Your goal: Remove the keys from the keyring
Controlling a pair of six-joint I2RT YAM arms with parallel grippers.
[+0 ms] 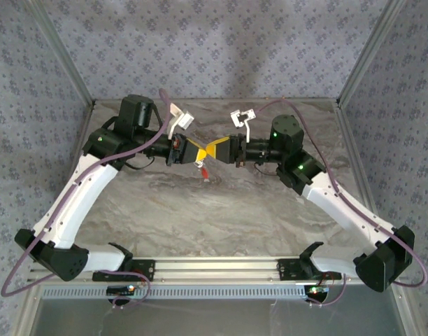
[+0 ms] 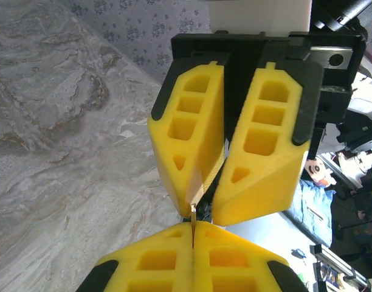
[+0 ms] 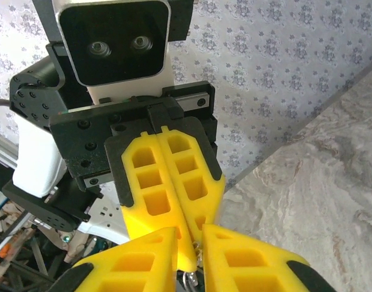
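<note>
Nearest the lens we see the yellow-fingered left gripper [image 2: 192,234] pressed closed on a thin metal sliver [image 2: 192,214]. The matching right gripper [image 2: 205,198] meets it tip to tip, jaws narrow around that sliver; we cannot tell whether they clamp it. The keyring [image 1: 203,170], a tiny red plastic tag, hangs just beneath both, over the grey marbled table [image 1: 221,210].

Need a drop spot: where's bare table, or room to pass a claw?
Free: marble between the arms down to the rail; the strip along the back wall. Crowded: centre, left claw and right claw tip to tip at the keyring.
</note>
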